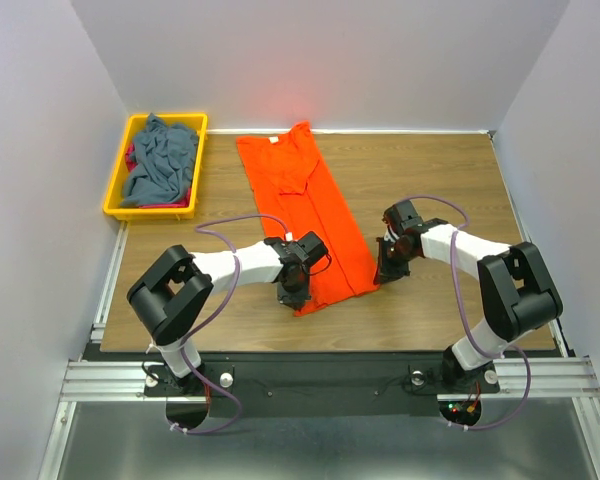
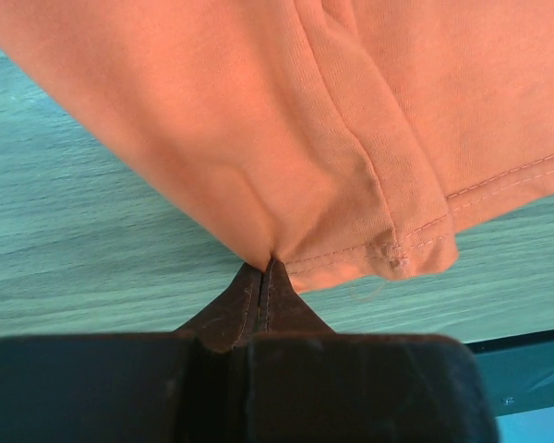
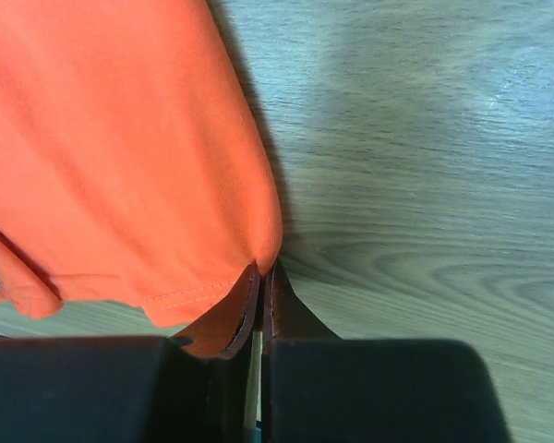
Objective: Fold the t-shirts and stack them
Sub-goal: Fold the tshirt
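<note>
Left gripper [image 2: 263,277], right gripper [image 3: 261,277] pinch near hem of lengthwise-folded bright orange cloth t-shirt [image 1: 300,200]; slate-grey cloth t-shirt [image 1: 162,160] unfolded in far-left yellow plastic bin [image 1: 113,185].

The orange t-shirt [image 1: 310,215] is soft matt cloth (stitched hem) on a smooth wood-grain table [image 1: 440,190].

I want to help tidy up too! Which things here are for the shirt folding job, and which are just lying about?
For the job:
orange t-shirt, spread long, with the left hand and the right hand each pinching a near corner; grey-blue t-shirt; red cloth beside it.

Just lying about:
yellow bin holding those two; wooden table.
</note>
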`<state>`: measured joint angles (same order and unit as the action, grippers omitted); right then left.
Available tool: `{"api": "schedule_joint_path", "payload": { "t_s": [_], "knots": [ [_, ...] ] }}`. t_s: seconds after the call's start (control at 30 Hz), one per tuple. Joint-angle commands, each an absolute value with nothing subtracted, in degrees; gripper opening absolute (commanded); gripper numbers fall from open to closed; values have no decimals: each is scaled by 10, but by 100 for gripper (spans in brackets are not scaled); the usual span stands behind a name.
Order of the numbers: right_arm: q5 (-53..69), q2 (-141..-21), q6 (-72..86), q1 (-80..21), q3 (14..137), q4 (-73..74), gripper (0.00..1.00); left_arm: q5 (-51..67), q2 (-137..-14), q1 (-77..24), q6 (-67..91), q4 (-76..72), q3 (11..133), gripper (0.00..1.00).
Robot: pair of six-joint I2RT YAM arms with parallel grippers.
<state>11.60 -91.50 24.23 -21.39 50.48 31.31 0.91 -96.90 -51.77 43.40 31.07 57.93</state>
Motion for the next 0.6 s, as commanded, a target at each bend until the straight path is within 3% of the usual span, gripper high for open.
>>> {"api": "schedule_joint_path", "payload": {
  "t_s": [0.0,0.57],
  "knots": [
    [110,-908,240,-218,508,326,1,-4,-972,-523,426,336,572,0],
    [116,-835,218,-218,599,460,1,48,-820,-521,446,357,535,0]
  ]
}}
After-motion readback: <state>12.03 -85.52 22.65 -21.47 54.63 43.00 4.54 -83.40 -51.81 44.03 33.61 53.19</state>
